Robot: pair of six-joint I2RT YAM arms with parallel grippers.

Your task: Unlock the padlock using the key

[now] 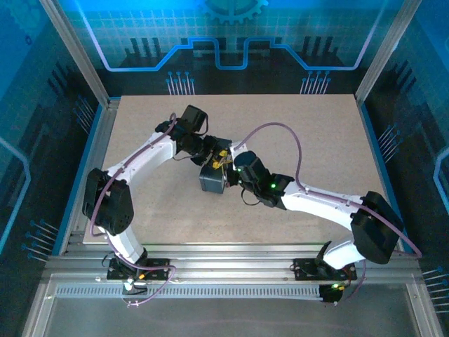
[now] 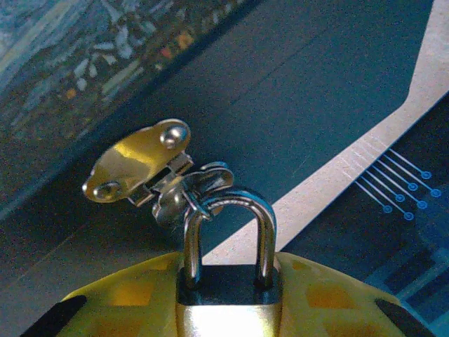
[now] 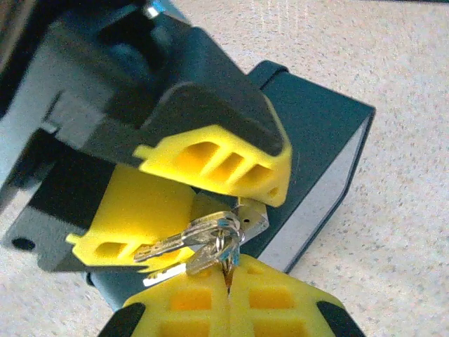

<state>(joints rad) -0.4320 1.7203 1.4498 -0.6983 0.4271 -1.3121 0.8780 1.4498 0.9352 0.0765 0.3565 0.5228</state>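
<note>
Closest to the right wrist camera, my right gripper (image 3: 228, 277) has its two yellow fingers pressed flat together. A thin strip of metal from the keys (image 3: 186, 246) drops into the seam between them, so I read it as pinching the bunch at its ring. From that ring the keys lie nearly level, blades pointing left and a little down.

Just above them, my left gripper (image 3: 245, 203) is clamped on the padlock (image 2: 228, 298). In the left wrist view the body sits between the yellow fingers and the shackle points straight up, away from them, so the long axis runs in line with the gripper. Both shackle legs are seated in the body. The latch's metal loop hooks around the left leg.

From above, the left arm rises from its near-left base, elbows outward, then sweeps in to the table's middle. The right arm comes in low from the near-right base, forearm running leftward. The two grippers meet tip to tip.

Beneath them sits a dark tin (image 3: 316, 126) on the speckled table (image 3: 393, 70). A tilted brass tab (image 2: 133, 165) with two rivets stands beside the shackle, against the tin. The shackle passes through its loop.
</note>
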